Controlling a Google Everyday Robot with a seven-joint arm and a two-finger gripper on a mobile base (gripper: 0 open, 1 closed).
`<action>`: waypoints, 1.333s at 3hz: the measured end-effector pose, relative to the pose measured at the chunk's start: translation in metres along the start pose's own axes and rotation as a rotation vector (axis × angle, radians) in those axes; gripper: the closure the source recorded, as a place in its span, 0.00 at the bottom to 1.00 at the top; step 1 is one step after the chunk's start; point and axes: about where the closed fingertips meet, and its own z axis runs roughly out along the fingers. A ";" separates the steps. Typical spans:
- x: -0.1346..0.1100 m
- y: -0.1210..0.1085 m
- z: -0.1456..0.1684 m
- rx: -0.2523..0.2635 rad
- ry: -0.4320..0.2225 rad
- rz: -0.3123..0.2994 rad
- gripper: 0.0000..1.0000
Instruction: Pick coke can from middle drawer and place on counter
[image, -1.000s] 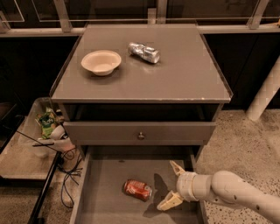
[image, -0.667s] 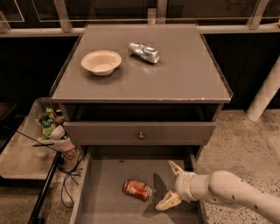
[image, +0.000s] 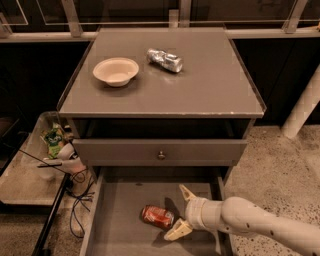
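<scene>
Slightly nearer now, the gripper (image: 175, 212) has edged toward the can (image: 157, 216) lying in the drawer (image: 119, 212); its jaws are spread wide just beside it, so no grasp yet.

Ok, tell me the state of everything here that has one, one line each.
middle drawer: pulled open
coke can: on its side in the drawer, not held
pincer: open, in the drawer beside the coke can
knobbed drawer front: shut
silver can: on its side on the counter
bowl: upright, empty
</scene>
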 end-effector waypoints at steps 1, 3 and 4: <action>-0.001 0.014 0.024 -0.022 0.008 -0.008 0.00; 0.013 0.029 0.069 -0.042 0.053 -0.013 0.00; 0.019 0.025 0.083 -0.034 0.066 -0.007 0.00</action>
